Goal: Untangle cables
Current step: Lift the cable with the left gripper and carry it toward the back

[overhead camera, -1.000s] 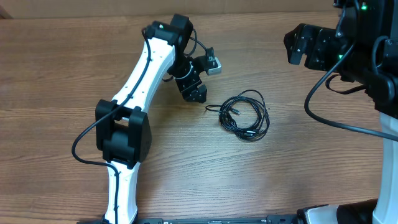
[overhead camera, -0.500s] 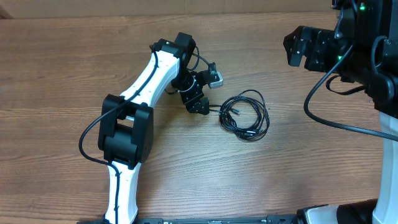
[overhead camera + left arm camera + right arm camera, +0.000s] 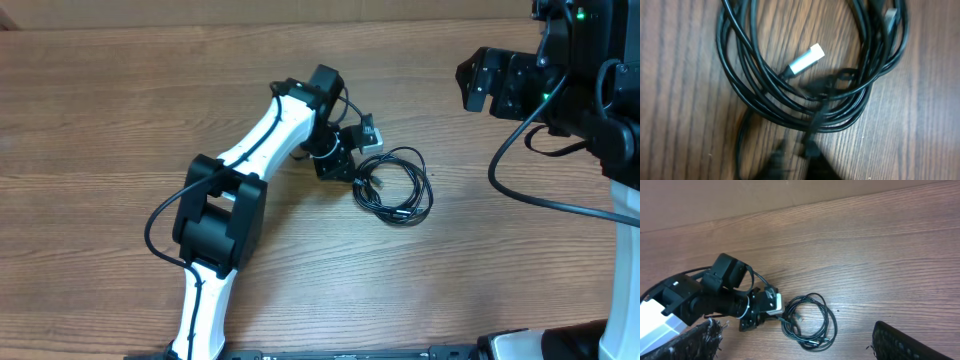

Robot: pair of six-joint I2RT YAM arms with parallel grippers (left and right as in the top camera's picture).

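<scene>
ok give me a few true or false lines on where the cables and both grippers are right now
1. The cables lie looped together in one coil on the table. True.
2. The right gripper is shut on the coil. False: it is open and well apart from the cables.
3. The left gripper is right at the coil's edge. True.
4. No plug end shows in the left wrist view. False: a silvery plug lies inside the coil.
</scene>
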